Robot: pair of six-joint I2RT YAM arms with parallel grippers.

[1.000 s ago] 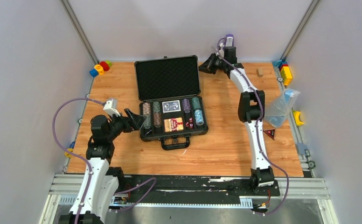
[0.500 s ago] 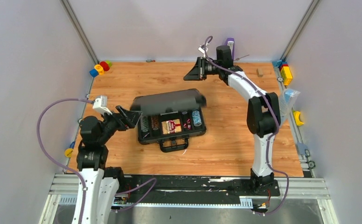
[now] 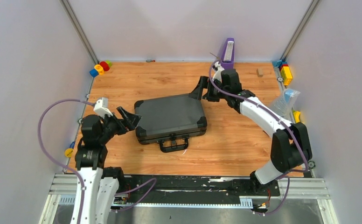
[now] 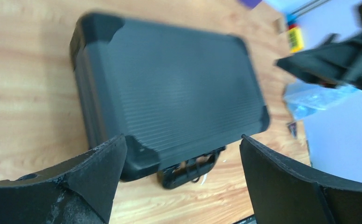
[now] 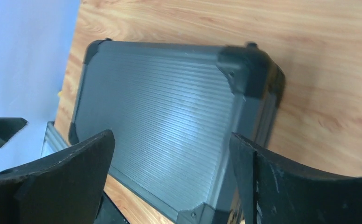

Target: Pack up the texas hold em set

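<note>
The texas hold em set's dark grey briefcase lies shut on the wooden table, its black handle toward the near edge. Chips, cards and dice are hidden inside. My left gripper stands open just off the case's left end, touching nothing. The left wrist view shows the ribbed lid and handle beyond my left gripper. My right gripper hangs open over the case's back right corner. In the right wrist view the lid fills the gap of my right gripper, which holds nothing.
A purple metronome stands at the back wall. Coloured toy blocks sit at the back left corner and along the right rail. A clear plastic bag lies at the right edge, a small wooden block behind it.
The case's lid has dropped from upright to fully shut. My right gripper has opened and moved up from the back toward the case's back right corner. The left arm has barely shifted.
</note>
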